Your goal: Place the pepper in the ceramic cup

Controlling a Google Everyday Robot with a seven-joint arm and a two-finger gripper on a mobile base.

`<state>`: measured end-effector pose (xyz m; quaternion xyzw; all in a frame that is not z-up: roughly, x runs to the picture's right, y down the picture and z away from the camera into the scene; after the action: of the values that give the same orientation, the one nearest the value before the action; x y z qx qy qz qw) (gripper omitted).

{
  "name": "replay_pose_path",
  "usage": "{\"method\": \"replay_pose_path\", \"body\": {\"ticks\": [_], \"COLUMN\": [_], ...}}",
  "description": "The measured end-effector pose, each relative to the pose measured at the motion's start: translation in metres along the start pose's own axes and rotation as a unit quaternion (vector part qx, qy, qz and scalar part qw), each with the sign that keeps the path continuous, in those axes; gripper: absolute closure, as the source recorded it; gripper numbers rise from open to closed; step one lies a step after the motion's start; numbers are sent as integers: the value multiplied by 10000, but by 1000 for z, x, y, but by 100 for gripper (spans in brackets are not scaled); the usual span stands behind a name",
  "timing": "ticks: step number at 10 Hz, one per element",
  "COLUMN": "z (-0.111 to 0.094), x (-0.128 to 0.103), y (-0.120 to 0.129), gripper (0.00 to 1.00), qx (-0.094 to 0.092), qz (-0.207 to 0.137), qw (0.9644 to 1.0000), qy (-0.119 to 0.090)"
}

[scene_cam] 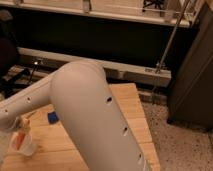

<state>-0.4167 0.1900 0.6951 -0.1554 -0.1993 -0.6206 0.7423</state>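
Observation:
The ceramic cup stands on the wooden table at the lower left. The orange pepper stands nearly upright inside it, tip down, its top near the rim. My gripper is at the left edge, directly above the cup, at the end of the pale forearm that reaches in from the left. My big white upper arm fills the middle of the view and hides much of the table.
A small blue object lies on the table right of the cup. Behind the table runs a dark wall with a pale ledge. A metal pole and a dark cabinet stand at the right, over speckled floor.

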Motion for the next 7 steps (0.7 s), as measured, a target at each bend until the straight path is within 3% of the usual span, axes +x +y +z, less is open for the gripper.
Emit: {"method": "replay_pose_path", "body": {"ticks": [5, 7], "z": [4, 5], "x": [4, 3], "y": [6, 7], "gripper": [24, 20], "qx": [-76, -116], "qz": [41, 47], "qw": [9998, 9997], "qy": [169, 194]}}
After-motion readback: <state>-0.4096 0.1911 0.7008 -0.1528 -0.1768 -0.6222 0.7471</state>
